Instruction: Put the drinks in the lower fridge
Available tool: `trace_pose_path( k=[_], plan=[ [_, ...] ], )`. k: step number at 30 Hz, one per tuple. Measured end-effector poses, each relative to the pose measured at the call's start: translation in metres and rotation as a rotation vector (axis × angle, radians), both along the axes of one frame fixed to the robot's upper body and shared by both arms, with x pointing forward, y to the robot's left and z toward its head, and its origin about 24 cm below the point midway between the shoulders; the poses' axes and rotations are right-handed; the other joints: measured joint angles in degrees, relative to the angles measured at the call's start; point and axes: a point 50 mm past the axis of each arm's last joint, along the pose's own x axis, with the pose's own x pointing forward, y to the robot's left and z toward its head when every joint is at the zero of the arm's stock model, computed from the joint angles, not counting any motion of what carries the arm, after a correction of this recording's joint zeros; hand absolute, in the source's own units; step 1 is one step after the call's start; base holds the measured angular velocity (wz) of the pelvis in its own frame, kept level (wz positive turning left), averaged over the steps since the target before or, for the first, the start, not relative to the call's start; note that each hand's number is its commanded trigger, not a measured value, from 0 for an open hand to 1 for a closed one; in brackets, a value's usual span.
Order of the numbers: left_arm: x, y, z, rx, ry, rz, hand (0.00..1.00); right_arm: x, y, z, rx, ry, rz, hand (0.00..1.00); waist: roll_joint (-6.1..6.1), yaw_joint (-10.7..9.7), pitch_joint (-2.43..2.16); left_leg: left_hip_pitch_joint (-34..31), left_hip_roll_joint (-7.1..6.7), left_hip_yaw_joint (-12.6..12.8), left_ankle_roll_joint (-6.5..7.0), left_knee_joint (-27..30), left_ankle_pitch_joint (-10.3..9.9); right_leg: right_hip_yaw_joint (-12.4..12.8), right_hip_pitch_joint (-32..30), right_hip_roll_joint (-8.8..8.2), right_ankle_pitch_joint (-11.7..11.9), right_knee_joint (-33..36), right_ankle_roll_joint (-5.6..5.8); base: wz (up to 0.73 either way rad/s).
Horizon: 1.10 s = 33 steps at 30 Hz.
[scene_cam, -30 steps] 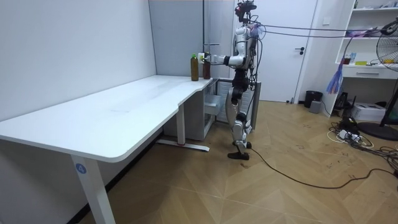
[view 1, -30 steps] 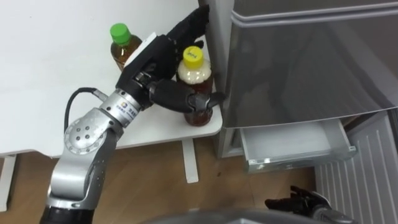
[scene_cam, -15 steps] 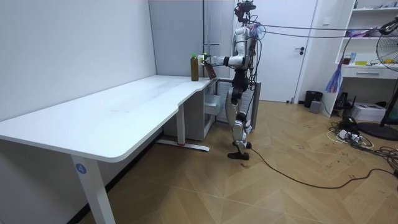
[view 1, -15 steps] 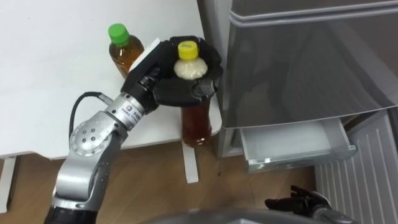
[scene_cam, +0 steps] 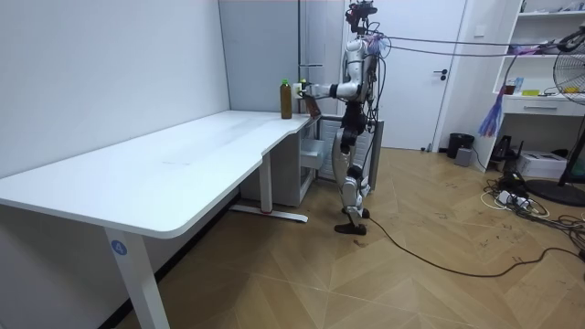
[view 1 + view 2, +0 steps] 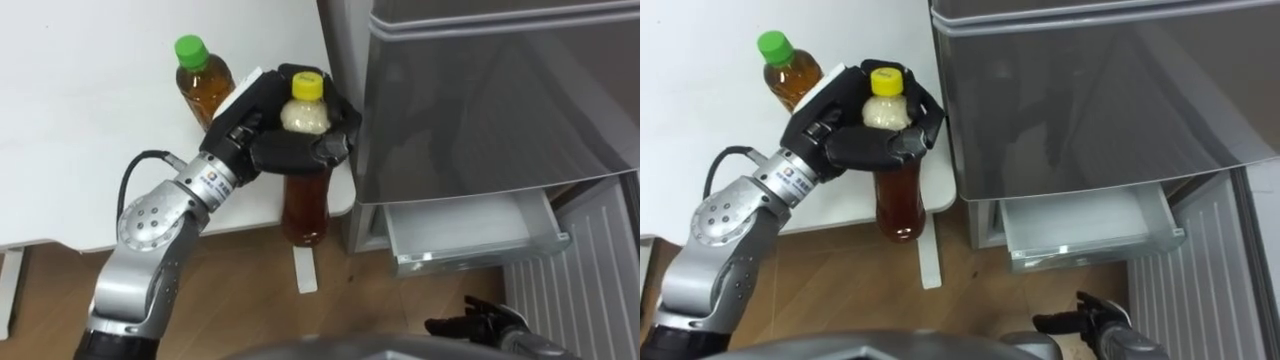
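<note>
Beside the fridge [image 6: 480, 100], my left hand [image 6: 285, 150] clamps the yellow-capped tea bottle [image 6: 305, 205] clear of the desk [image 6: 80, 130] — mid-carry; next, down into the open bottom drawer [image 6: 470, 232]. Right hand [image 6: 480, 325] hangs slack, low.

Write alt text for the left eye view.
The left hand grips a yellow-capped plastic bottle of brown drink by its neck, past the edge of the white table, beside the grey fridge with its lower drawer open. A green-capped bottle stands on it.

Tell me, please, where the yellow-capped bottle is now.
Mid-view, the yellow-capped bottle hangs in the left hand at the table's corner, between the green-capped bottle and the fridge.
</note>
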Motion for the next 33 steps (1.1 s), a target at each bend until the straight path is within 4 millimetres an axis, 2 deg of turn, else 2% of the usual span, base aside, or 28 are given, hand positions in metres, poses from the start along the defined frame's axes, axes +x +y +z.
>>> trace_pose_path(
  k=[5,12,15,17,22,27,33],
  plan=[
    [-0.003,-0.006,-0.008,-0.001,0.039,-0.046,1.0,0.005,0.006,0.0,0.006,-0.005,0.042,0.0,-0.66,0.2,0.12,-0.4,0.02,0.0,0.0,0.5,0.0,0.0,-0.1,-0.01,0.0,-0.1,0.0,0.0],
    [-0.004,-0.009,-0.009,-0.137,0.084,-0.066,1.0,0.008,0.007,0.0,0.007,-0.011,0.063,0.0,-0.68,0.2,0.11,-0.8,0.02,0.0,0.0,0.8,0.0,-0.1,-0.3,-0.06,0.0,0.0,0.0,0.0],
    [-0.005,-0.011,-0.014,-0.157,0.104,-0.069,1.0,0.017,0.012,0.002,0.018,-0.041,0.104,0.0,-0.66,0.4,0.07,-1.8,0.11,0.2,0.0,1.4,0.0,0.1,-1.1,-0.02,0.0,0.2,0.0,-0.01],
    [-0.008,-0.017,-0.027,-0.162,0.168,-0.085,1.0,0.023,0.019,0.003,0.048,-0.056,0.158,0.0,-0.66,0.4,0.07,-1.8,0.21,0.6,-0.01,1.6,0.0,0.2,-1.0,0.04,0.0,0.4,0.0,0.0],
    [-0.014,-0.023,-0.041,-0.149,0.232,-0.119,1.0,0.034,0.037,0.005,0.141,-0.079,0.262,0.0,-0.77,0.6,0.14,-1.4,0.48,1.4,-0.02,1.6,0.0,1.0,-1.3,0.11,0.0,1.0,0.0,-0.1],
    [-0.015,-0.025,-0.041,-0.15,0.233,-0.14,1.0,0.043,0.054,0.008,0.219,-0.103,0.379,0.0,-1.1,0.6,0.35,-1.5,0.54,1.7,-0.03,1.4,0.0,0.5,-1.6,0.06,0.0,1.5,-0.01,-0.04],
    [-0.015,-0.027,-0.04,-0.144,0.221,-0.149,1.0,0.065,0.075,0.028,0.304,-0.234,0.535,0.0,-1.49,0.6,0.17,-2.5,0.55,1.8,0.01,1.9,0.0,0.2,-3.1,-0.03,0.0,2.1,-0.01,-0.01]
  ],
)
